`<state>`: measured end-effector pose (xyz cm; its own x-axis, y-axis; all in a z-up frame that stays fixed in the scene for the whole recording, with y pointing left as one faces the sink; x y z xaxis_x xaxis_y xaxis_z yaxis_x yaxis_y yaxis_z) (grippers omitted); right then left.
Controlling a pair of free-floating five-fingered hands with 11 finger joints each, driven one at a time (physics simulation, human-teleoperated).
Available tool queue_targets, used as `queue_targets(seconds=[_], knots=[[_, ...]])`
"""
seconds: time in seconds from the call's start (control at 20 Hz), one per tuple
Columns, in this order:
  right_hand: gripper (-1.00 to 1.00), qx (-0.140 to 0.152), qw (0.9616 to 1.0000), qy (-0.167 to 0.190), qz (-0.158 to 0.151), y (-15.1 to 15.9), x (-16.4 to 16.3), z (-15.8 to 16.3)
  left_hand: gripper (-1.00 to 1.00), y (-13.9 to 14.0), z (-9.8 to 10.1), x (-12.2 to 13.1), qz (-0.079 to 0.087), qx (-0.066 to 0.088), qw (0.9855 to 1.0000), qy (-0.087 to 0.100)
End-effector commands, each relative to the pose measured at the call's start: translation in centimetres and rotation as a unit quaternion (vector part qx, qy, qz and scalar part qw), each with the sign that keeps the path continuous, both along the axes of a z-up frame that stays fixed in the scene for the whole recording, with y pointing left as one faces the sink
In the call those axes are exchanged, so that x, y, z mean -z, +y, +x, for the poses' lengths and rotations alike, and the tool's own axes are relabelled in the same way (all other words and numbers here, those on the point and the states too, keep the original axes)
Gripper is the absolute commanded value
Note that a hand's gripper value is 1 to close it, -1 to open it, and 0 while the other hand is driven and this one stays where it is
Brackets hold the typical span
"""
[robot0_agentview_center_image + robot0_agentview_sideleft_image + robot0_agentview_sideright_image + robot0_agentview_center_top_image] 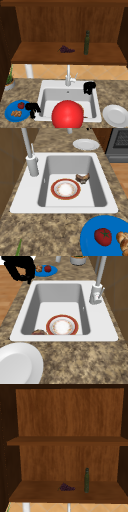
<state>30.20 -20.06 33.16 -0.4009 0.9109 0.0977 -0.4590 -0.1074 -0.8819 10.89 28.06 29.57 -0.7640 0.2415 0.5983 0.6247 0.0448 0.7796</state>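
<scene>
Front view, lower left of frame: left hand, fingers curled down and clasping nothing, hovers at the right rim of the blue plate beside the tomato; best approach is straight down, fingers spread wide first.

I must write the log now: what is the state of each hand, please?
Left hand: fingers curled, holding nothing, at the edge of the blue plate.
Right hand: fingers curled, holding nothing, above the sink.
</scene>
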Motion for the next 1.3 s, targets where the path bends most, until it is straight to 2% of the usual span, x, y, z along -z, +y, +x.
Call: queue_targets(seconds=[0.0,0.05,0.25,0.35,0.4,0.5,0.65,0.8,0.85,0.95,1.15,1.25], knots=[[1.0,0.0,1.0,-0.004,0.001,-0.3,0.0,-1.7,0.0,0.0,0.0,0.0,0.0,0.0,1.0,0.0],[-1.0,0.0,1.0,-0.004,0.001,-0.4,-0.1,-2.1,0.0,0.0,0.0,0.0,0.0,0.0,1.0,0.0],[-1.0,0.001,1.0,-0.005,-0.005,-0.4,0.6,-2.8,0.0,0.0,0.0,0.0,0.0,0.0,1.0,0.0],[-1.0,-0.003,1.0,0.007,-0.007,-0.1,1.3,-2.4,0.0,0.0,0.0,0.0,0.0,0.0,1.0,0.0],[-1.0,-0.015,0.9998,0.003,-0.008,0.5,1.4,-2.4,0.0,0.0,0.0,0.0,0.0,0.0,1.0,0.0],[-1.0,-0.015,0.9999,0.004,0.004,1.1,1.5,-2.8,0.0,0.0,0.0,0.0,0.0,0.0,1.0,0.0],[-1.0,0.026,0.9995,-0.001,-0.018,2.7,1.5,-2.6,0.0,0.0,0.0,0.0,0.0,0.0,1.0,0.0],[-1.0,0.028,0.9992,-0.001,-0.027,4.5,1.9,-2.4,0.0,0.0,0.0,0.0,0.0,0.0,1.0,0.0],[-1.0,0.038,0.9988,-0.001,-0.03,4.7,1.8,-2.2,0.0,0.0,0.0,0.0,0.0,0.0,1.0,0.0],[-1.0,0.068,0.9975,-0.008,-0.02,4.1,1.8,-3.5,0.0,0.0,0.0,0.0,0.0,0.0,1.0,0.0],[-1.0,0.061,0.9979,-0.012,-0.02,4.5,1.5,-5.6,0.0,0.0,0.0,0.0,0.0,0.0,1.0,0.0],[-1.0,0.07,0.9972,-0.014,-0.021,4.6,1.4,-6.4,0.0,0.0,0.0,0.0,0.0,0.0,1.0,0.0]])
